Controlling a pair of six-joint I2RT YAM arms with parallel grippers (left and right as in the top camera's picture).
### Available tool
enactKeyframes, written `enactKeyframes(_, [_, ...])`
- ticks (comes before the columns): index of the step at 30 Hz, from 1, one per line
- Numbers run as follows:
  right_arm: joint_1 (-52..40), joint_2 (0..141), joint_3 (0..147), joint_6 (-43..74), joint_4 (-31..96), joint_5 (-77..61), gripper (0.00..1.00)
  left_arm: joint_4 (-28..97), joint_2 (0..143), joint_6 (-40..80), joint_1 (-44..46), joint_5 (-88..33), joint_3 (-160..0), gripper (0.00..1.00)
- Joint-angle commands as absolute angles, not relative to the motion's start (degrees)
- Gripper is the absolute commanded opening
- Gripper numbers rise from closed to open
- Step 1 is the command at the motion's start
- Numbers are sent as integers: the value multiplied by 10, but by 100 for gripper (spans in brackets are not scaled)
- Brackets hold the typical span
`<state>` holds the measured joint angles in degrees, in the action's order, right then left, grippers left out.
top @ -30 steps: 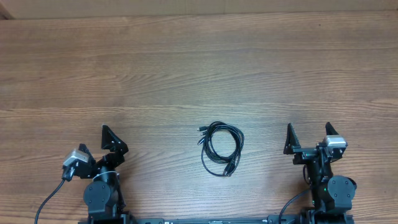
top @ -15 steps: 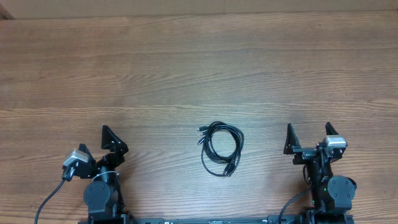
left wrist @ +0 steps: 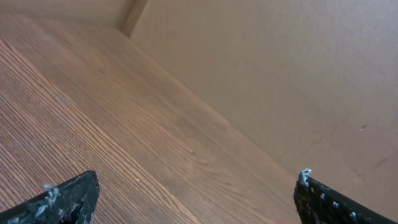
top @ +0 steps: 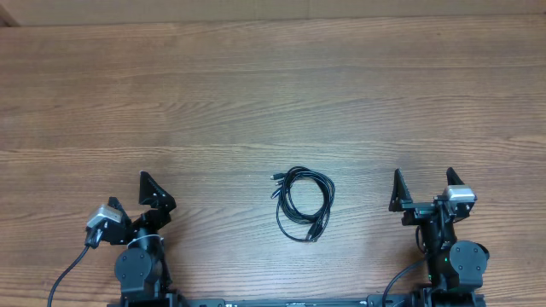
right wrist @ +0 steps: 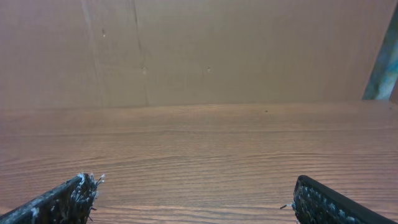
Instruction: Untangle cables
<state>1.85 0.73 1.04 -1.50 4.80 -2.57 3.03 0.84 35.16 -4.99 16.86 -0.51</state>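
midway between both arms, on the brown wood-grain table point(top: 256, 85), the tangled coil of thin black cables point(top: 304, 203) hasn't shifted. the left gripper point(top: 130, 194) and right gripper point(top: 423, 183) remain spread wide, empty, well apart from it, so untangling hasn't started.

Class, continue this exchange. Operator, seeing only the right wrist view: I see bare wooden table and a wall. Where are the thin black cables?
Observer: The thin black cables lie in one loose coil on the wooden table, between the two arms.
Operator: Is either gripper touching them?
Observer: No; left gripper and right gripper sit apart from it, one each side.
Operator: Any plugs showing?
Observer: One plug sticks out at the coil's near edge.
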Motion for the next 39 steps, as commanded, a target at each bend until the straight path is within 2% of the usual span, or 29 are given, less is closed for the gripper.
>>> enactKeyframes(1, [21,2,4,-16,47,-23,100,30,3,343,-52,167,-3,100])
enactKeyframes(6, [21,2,4,-16,46,-22,100,22,3,373,-52,164,-3,99])
enactKeyframes(9, [21,2,5,-52,41,64,100,4,3,383,-52,199,-3,100])
enactKeyframes(11, [21,2,5,-52,40,79,100,-37,3,391,-52,149,-3,100])
enactKeyframes(15, [21,2,5,-52,40,79,100,-166,3,310,-52,-14,-7,100])
enactKeyframes(17, [21,2,5,-52,40,79,100,-181,3,311,-52,-30,-25,100])
enactKeyframes(28, [21,2,5,-38,15,72,100,10,37,312,-52,4,-250,100])
enactKeyframes(30, [21,2,5,13,-28,46,100,30,63,313,-52,4,-283,100])
enactKeyframes(35, [21,2,27,20,-155,-12,100,49,159,313,-52,-15,-364,100])
enactKeyframes(39, [21,3,98,19,-136,-10,100,83,256,312,-52,-40,-455,100])
